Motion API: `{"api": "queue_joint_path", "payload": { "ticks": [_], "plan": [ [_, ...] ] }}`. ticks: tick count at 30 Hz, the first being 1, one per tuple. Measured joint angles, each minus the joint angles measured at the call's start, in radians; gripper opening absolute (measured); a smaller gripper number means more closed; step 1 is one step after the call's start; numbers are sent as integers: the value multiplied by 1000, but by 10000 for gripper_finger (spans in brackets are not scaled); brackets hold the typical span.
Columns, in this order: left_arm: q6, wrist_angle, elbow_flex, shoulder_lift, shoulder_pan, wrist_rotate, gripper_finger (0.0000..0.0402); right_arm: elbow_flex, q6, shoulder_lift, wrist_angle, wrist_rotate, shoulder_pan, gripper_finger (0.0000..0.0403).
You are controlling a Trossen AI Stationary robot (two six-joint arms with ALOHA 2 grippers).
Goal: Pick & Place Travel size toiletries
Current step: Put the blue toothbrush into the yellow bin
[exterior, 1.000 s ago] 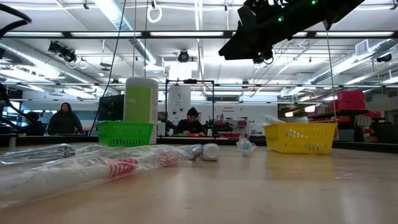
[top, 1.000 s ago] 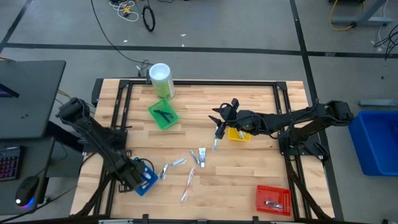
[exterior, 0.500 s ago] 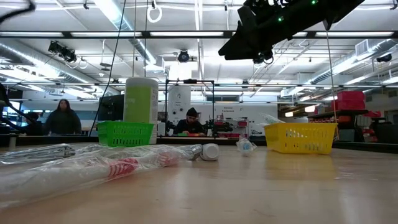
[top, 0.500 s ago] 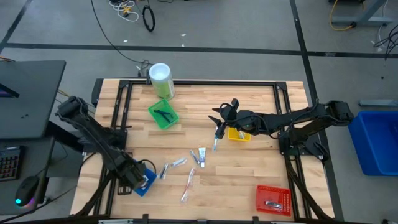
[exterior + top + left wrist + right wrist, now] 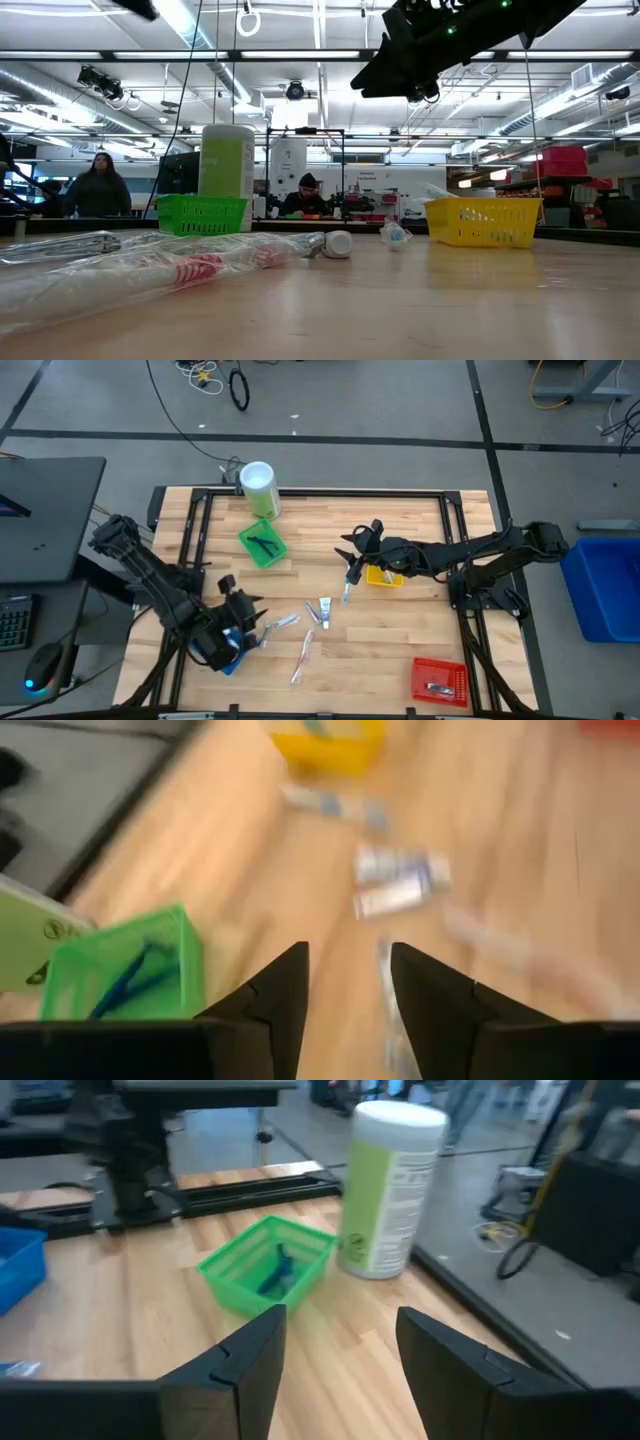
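Observation:
The travel size toiletries lie loose at mid-table: small tubes (image 5: 322, 610) (image 5: 286, 621), a wrapped pink toothbrush (image 5: 303, 653) and a bluish one (image 5: 346, 591) by the yellow tray (image 5: 385, 575). In the low view the wrapped toothbrush (image 5: 150, 270) and a tube (image 5: 330, 243) lie flat on the wood. My left gripper (image 5: 245, 600) (image 5: 347, 955) hovers open above the blue tray (image 5: 232, 652), slanting down toward the tubes, nothing between its fingers. My right gripper (image 5: 358, 540) (image 5: 335, 1320) hangs open above the table's middle, facing the green tray (image 5: 268, 1265).
The green tray (image 5: 263, 545) holds a dark item. A tall green canister with a white lid (image 5: 258, 488) stands at the far edge. A red tray (image 5: 440, 680) with one item sits near right. People stand in the room beyond the table.
My left gripper has risen off the blue tray and tipped from pointing down into it to slanting toward the table's middle. The toiletries on the table have not moved.

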Motion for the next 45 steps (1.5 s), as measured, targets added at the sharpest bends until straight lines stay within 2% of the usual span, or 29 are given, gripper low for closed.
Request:
{"api": "queue_joint_path", "payload": {
  "ticks": [2,4,10,14,18,21,25,31,35,40,45],
  "plan": [
    [-33,57,5,0,30,-39,154,0,0,0,-8,-48,0,210],
    [-62,109,5,0,63,-34,156,0,0,0,-15,-113,0,217],
    [-44,224,5,8,182,140,164,0,31,0,-19,-302,0,227],
    [16,249,4,29,241,180,165,0,72,1,-27,-351,3,222],
    [86,250,3,67,287,193,165,0,80,1,-122,-350,23,213],
    [64,263,6,91,318,186,163,0,182,1,-210,-346,43,207],
    [-60,235,6,106,361,159,156,0,250,1,-297,-226,97,201],
    [-88,107,4,105,424,238,145,2,343,6,-270,-192,174,195],
    [-99,19,4,102,485,252,144,47,374,32,-297,-185,206,195],
    [-8,23,2,98,562,303,143,165,403,74,-457,-136,217,189],
    [122,179,-76,92,606,386,143,276,442,128,-582,-103,198,185]
  ]
}}
